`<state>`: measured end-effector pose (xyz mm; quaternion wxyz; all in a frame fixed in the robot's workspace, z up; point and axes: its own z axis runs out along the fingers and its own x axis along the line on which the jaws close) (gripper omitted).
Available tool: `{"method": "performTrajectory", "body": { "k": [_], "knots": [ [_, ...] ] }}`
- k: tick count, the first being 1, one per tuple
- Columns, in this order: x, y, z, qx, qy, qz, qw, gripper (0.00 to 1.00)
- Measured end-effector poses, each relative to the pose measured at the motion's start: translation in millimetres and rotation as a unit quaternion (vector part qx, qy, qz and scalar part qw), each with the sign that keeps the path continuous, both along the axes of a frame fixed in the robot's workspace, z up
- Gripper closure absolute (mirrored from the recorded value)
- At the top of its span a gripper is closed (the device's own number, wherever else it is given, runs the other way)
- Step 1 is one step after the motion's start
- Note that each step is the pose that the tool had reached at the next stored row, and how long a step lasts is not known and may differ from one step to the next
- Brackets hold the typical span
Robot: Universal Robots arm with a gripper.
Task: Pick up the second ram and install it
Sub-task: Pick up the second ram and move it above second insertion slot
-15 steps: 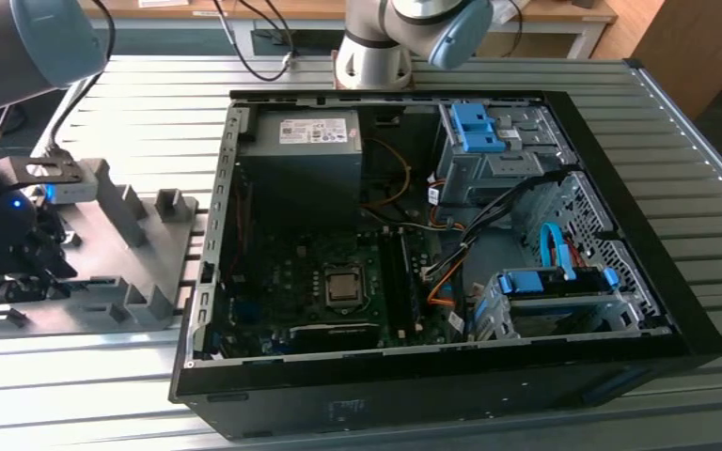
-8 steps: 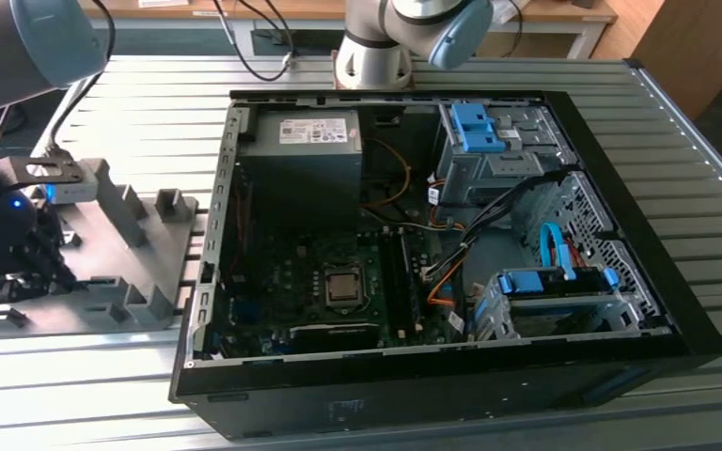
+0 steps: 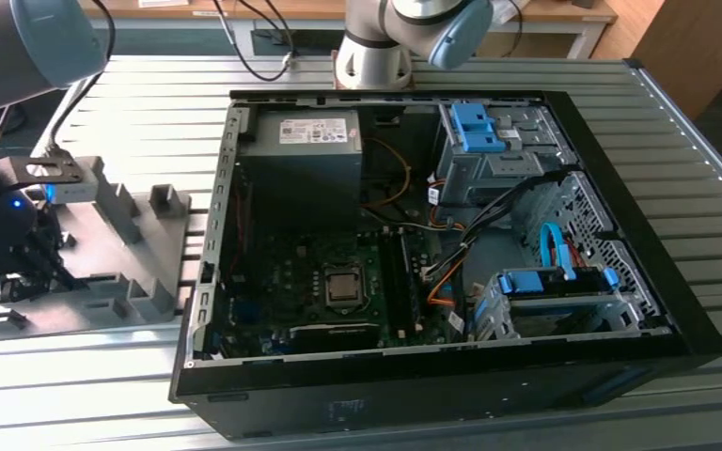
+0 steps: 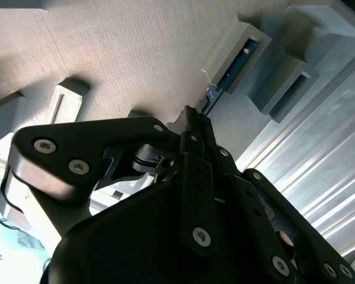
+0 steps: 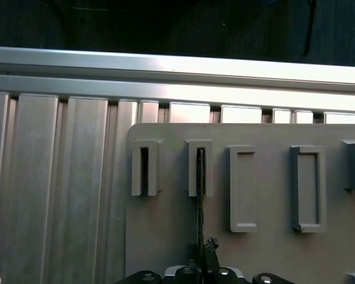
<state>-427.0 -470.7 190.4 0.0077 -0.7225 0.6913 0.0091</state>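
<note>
Closest to you, the black linkage gripper has its fingers drawn together, and to my eye they pinch the near end of the second ram, a thin, dark green-black circuit-board stick seen edge-on. I judge it clamped rather than merely touching, because no gap shows between the pads and the board.

The main risk, as I see it, is binding. The stick's far end sits inside a narrow grey plastic slotted upright. If you pull it out at a tilt, the board could jam against the slot walls and drag the flat grey plastic tray across the tabletop. The hold is also on one end only, so the long free length could swing or slip between the pads, and a board this thin may flex if forced.

From the fingertips the stick runs straight away from the gripper, in line with it, and ends in that upright near the tray's edge. Just beside it stands a second grey slotted upright whose slot looks dark; I cannot tell whether it holds anything.

Beyond the tray's edge lies the ribbed aluminium tabletop. In the exterior view the tray sits toward the tabletop's edge on the exterior view's left. The open black computer case lies flat, well apart from the gripper, toward the exterior view's right.
</note>
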Motion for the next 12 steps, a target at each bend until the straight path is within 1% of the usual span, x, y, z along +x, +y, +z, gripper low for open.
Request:
{"method": "performTrajectory", "body": {
  "k": [8, 12],
  "knots": [
    [0.0, 0.0, 0.1, 0.0003, -0.0001, 0.0, 1.0, 0.86],
    [0.0, 0.0, 2.6, 0.0002, 0.0, 0.0, 1.0, 0.86]
  ]
}}
